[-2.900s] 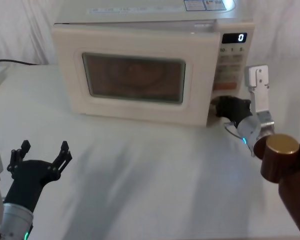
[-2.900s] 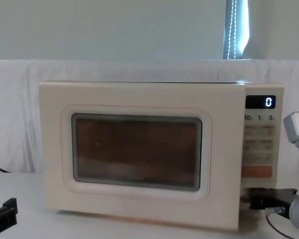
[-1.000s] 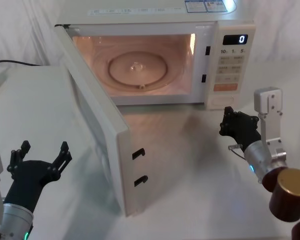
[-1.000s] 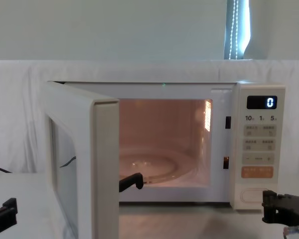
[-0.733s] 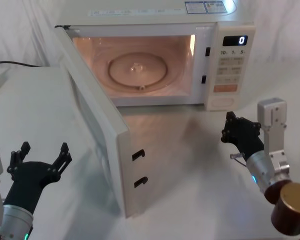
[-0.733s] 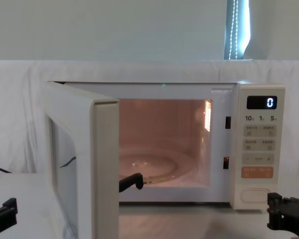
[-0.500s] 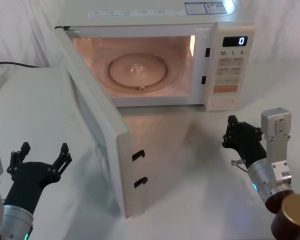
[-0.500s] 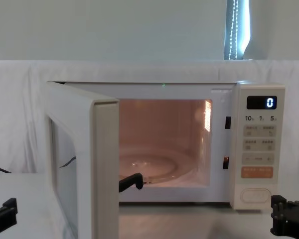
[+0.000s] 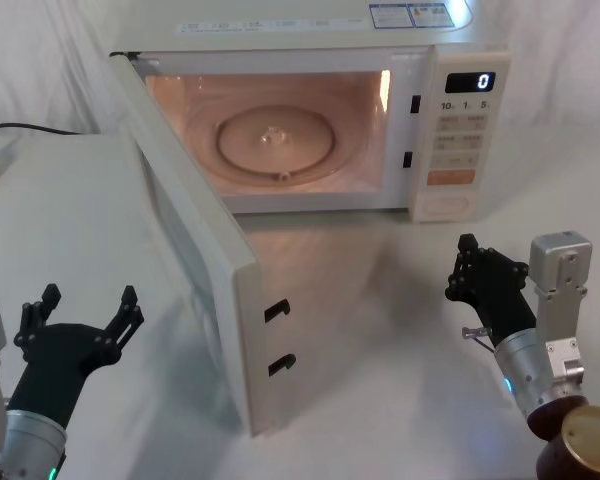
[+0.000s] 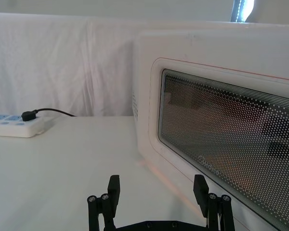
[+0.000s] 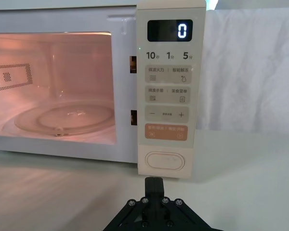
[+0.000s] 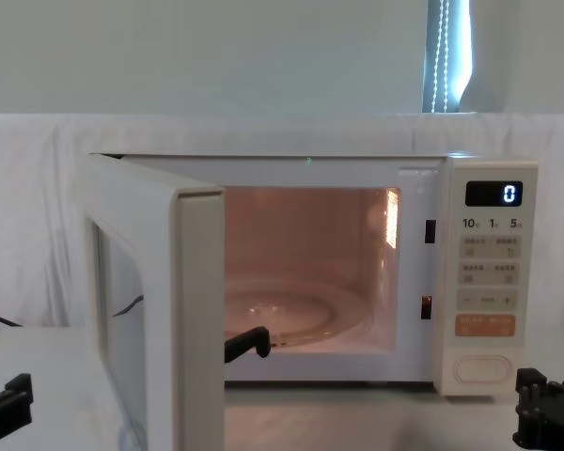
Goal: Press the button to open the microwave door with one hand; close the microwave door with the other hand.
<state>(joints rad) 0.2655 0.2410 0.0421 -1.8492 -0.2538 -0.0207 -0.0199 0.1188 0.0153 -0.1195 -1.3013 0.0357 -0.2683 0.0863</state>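
The microwave door (image 9: 195,250) stands swung wide open toward my left, its edge (image 12: 199,319) facing me. The door's glass window (image 10: 226,139) fills much of the left wrist view. The button (image 9: 443,204) sits at the bottom of the keypad panel, uncovered, and the button (image 11: 166,160) lies straight ahead of my right gripper (image 11: 153,185). My right gripper (image 9: 462,268) is shut and hovers over the table, well back from the panel. My left gripper (image 9: 88,300) is open, low at the near left, facing the door's outer face, apart from it.
The lit cavity holds a glass turntable (image 9: 273,140). A white power strip (image 10: 14,126) with a black plug lies at the far left, its cable (image 9: 20,127) running off. The open door juts across the table's left middle. White cloth hangs behind the table.
The door, slightly ajar 2.9 s ago with my right gripper at the button, has swung open. Over the last second the right gripper drew back from the panel. The left arm stayed put.
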